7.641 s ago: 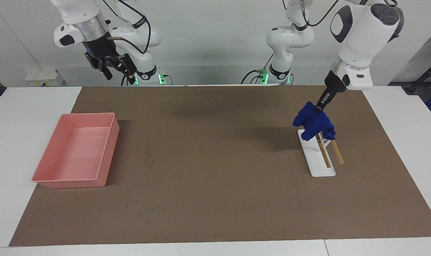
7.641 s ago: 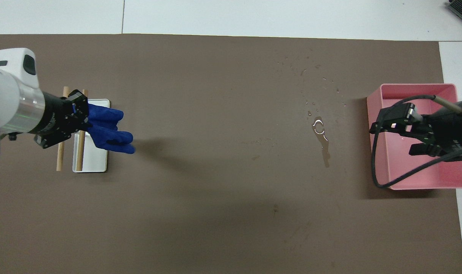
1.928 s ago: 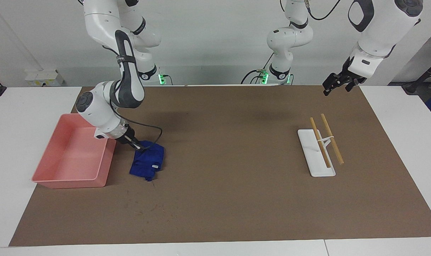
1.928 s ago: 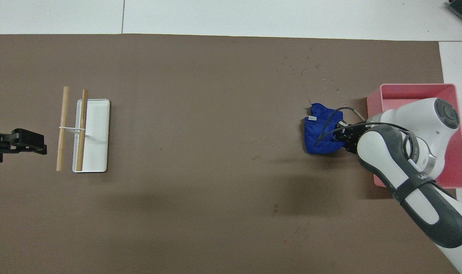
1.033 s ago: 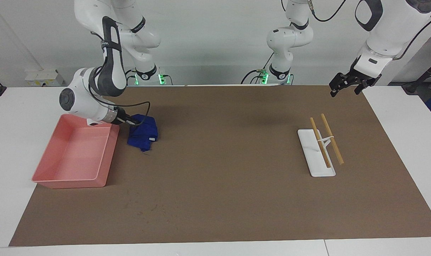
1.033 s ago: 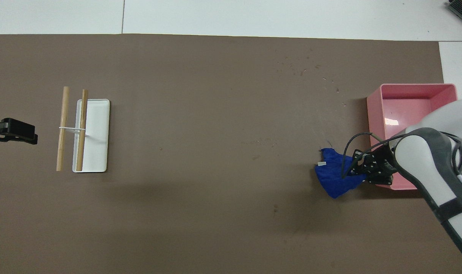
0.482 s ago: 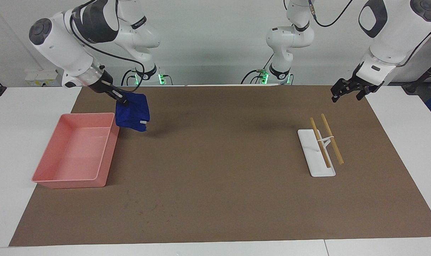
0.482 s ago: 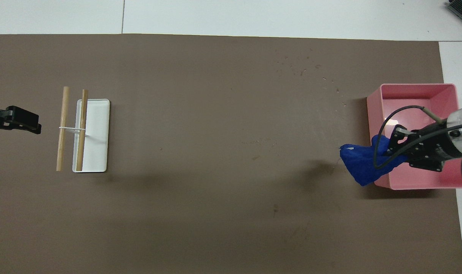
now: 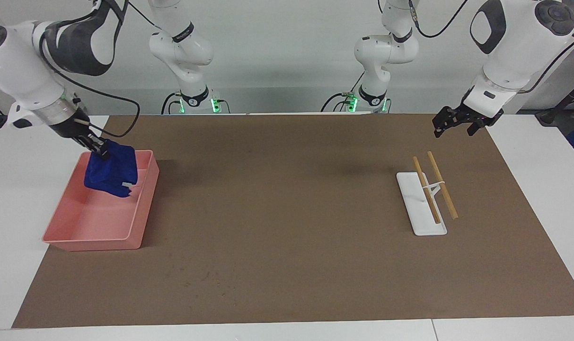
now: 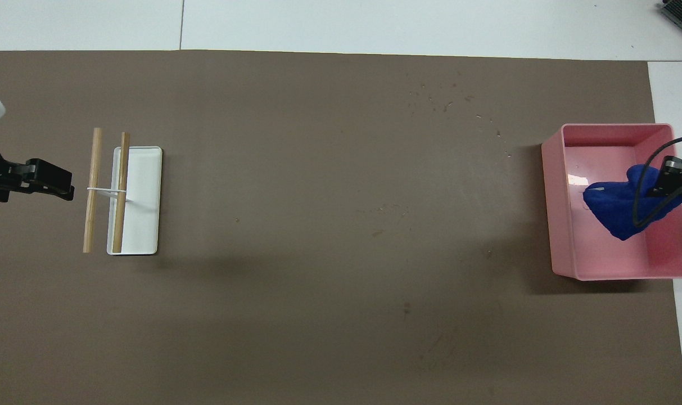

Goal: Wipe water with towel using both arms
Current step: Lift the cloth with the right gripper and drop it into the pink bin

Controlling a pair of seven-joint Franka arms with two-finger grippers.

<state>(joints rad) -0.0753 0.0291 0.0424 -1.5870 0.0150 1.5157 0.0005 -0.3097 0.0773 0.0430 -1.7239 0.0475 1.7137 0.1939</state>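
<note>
Most of the right gripper is cut off at the 3 o'clock edge of the overhead view, and the towel hides its tips. Its fingers are clenched on the top of the blue towel. The towel hangs down inside the pink tray, over its middle. I cannot tell if the towel's bottom touches the tray floor. A tiny white tag shows on its low edge.

The left gripper waits in the air over the brown mat, near the 2 o'clock corner in the facing view. Its fingers are spread and hold nothing. The white rack with two wooden sticks stands near it.

The brown mat lies on a white counter. A few small specks dot the mat. A pale wall stands at 12 o'clock.
</note>
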